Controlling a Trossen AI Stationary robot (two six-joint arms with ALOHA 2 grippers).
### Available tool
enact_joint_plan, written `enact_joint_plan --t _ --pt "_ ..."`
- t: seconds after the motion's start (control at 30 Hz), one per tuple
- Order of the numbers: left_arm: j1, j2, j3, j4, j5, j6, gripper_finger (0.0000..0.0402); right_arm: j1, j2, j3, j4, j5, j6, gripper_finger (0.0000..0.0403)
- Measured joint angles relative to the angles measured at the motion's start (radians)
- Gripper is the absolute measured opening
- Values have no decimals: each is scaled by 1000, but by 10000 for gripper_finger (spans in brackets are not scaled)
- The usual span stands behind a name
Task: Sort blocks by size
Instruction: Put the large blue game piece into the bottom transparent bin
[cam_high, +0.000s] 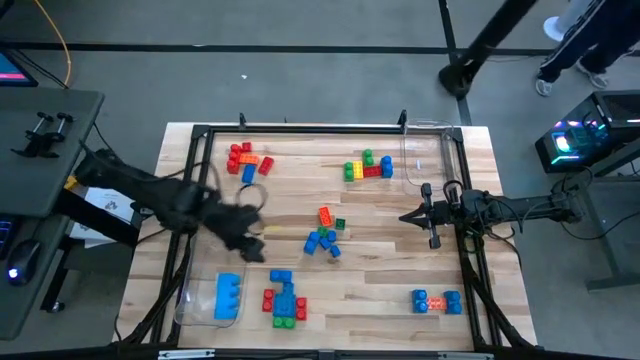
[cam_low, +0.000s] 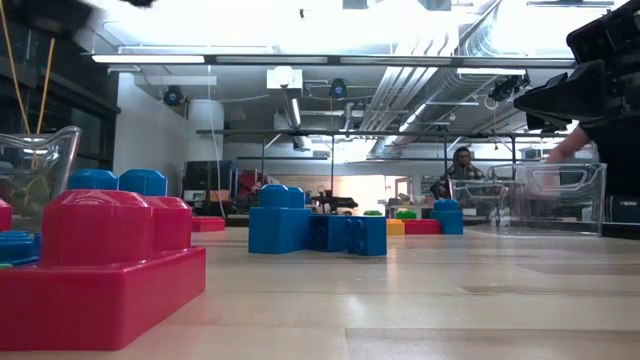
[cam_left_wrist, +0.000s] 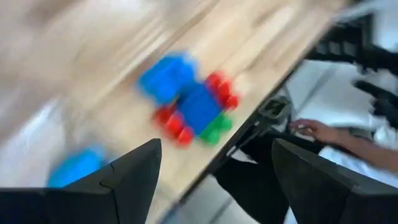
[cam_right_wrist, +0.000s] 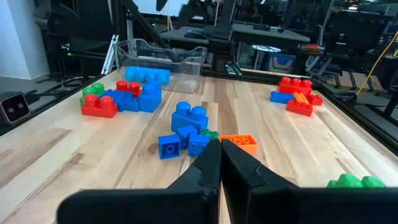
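Note:
Blocks lie in loose groups on the wooden table: a red, orange and blue group (cam_high: 247, 160) at the far left, a green, yellow, red and blue group (cam_high: 368, 168) at the far middle, a blue and orange group (cam_high: 325, 235) in the centre, a blue, red and green group (cam_high: 285, 298) near the front, and a blue and orange group (cam_high: 437, 300) at the front right. One large blue block (cam_high: 228, 297) lies in the clear tub (cam_high: 200, 300) at the front left. My left gripper (cam_high: 250, 240) hovers open, blurred, above the table between that tub and the centre group; it holds nothing. My right gripper (cam_high: 405, 215) is shut and idle at the right.
A second clear tub (cam_high: 430, 155) stands at the far right. A dark frame (cam_high: 300, 128) borders the table. Beyond the front edge a person's hand (cam_left_wrist: 317, 129) rests on a desk. Bare wood lies between the groups.

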Motion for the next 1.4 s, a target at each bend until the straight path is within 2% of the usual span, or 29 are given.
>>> enact_joint_plan --t 0.13,0.23,0.3,0.4,0.67,0.93,1.1,1.4 --pt "70 178 65 -67 44 469 284 0 0 0 0 0 0 1" --pt "59 330 144 -190 2 769 284 0 0 0 0 0 0 1" --pt "34 416 183 -221 -24 897 284 0 0 0 0 0 0 1" --pt "-15 484 212 -172 -43 1012 284 0 0 0 0 0 0 1" --pt "-131 495 183 -53 -169 1056 284 0 0 0 0 0 0 1" --pt "-201 498 36 119 -271 848 284 0 0 0 0 0 0 1" --pt "-227 498 4 212 -392 823 284 0 -1 0 0 0 0 1" --pt "-220 551 -4 232 -381 867 283 0 -1 0 0 0 0 1"
